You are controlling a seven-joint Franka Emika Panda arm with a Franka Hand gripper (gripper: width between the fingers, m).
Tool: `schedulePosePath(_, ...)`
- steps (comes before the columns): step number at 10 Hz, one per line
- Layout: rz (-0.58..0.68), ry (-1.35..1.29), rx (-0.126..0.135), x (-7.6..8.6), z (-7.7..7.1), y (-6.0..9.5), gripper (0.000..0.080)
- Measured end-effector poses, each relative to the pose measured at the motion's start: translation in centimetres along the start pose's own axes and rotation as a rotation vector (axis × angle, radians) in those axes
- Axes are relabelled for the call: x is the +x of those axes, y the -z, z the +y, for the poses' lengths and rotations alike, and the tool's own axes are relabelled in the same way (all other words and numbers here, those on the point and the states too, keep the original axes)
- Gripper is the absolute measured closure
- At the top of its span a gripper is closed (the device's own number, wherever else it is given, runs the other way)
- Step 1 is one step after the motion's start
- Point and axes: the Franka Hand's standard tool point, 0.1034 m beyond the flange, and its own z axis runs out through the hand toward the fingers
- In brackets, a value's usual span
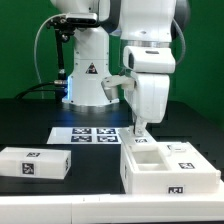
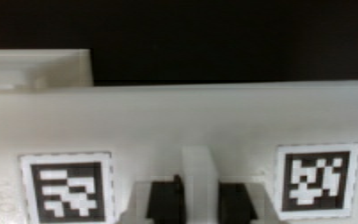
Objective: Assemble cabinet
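Observation:
The cabinet's open white box (image 1: 178, 172) stands at the exterior view's right, with marker tags on its front and top. My gripper (image 1: 140, 129) reaches straight down onto a thin ridge at the box's far left. In the wrist view the box (image 2: 176, 115) fills the lower part of the frame, with a tag on either side. My gripper (image 2: 202, 203) has its two dark fingers (image 2: 163, 203) close together around a thin white ridge of the box, shut on it. A separate white cabinet block (image 1: 35, 163) with a tag lies at the exterior view's left, apart from the gripper.
The marker board (image 1: 95, 134) lies flat on the black table between the block and the box, just behind them. The arm's base (image 1: 88, 75) stands at the back. The table's pale front edge runs along the bottom.

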Motion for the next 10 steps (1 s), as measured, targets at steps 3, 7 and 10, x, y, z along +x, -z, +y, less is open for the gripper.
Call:
schedulePosePath(3,0.000,-0.007,-0.002,-0.2,0.0,0.0,0.0735)
schedulePosePath(7,-0.014,-0.009,0.016,-0.1,3.0,0.3,0.0735)
schedulePosePath(10,-0.027,0.008,0.043,-0.3,5.6,0.2,0.0735)
